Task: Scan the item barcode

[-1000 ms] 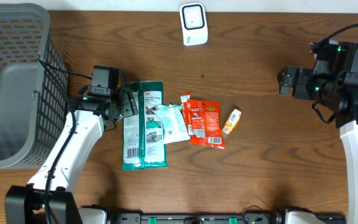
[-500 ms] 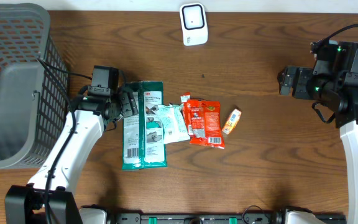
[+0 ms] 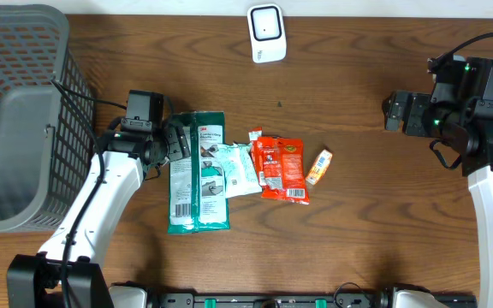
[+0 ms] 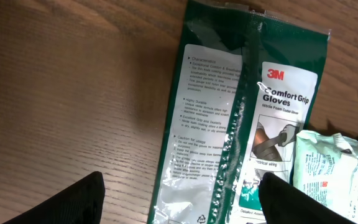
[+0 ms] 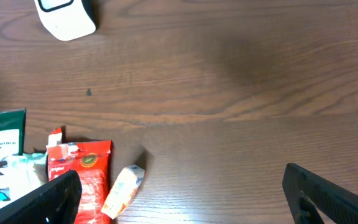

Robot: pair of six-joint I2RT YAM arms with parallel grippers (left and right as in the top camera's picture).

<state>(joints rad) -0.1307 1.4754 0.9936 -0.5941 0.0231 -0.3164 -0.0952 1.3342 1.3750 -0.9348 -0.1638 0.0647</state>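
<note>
Nothing has changed over the last second; both arms sit just where they were, and none of the packets on the worktop (image 3: pixel 358 222) has shifted. So the scan is not under way yet, and no item has been lifted.

The left claw (image 4: pixel 185 198) hangs spread wide over the upper end of the green glove packet (image 3: pixel 198 171), one finger on each side of it in the wrist view, pinching nothing. That packet looks like the one chosen, though this is a judgement. It lies flat near the worktop's middle, its right edge under a pale wipes pouch (image 3: pixel 240 169); a red snack bag (image 3: pixel 282 168) and a small orange packet (image 3: pixel 318 166) lie further right.

The right claw (image 5: pixel 188 196) is also spread and empty, well apart from the pile.

The white scanner (image 3: pixel 266 32) stands at the far edge; the grey basket (image 3: pixel 15 111) is at the left. A barcode shows on the glove packet's upper face.
</note>
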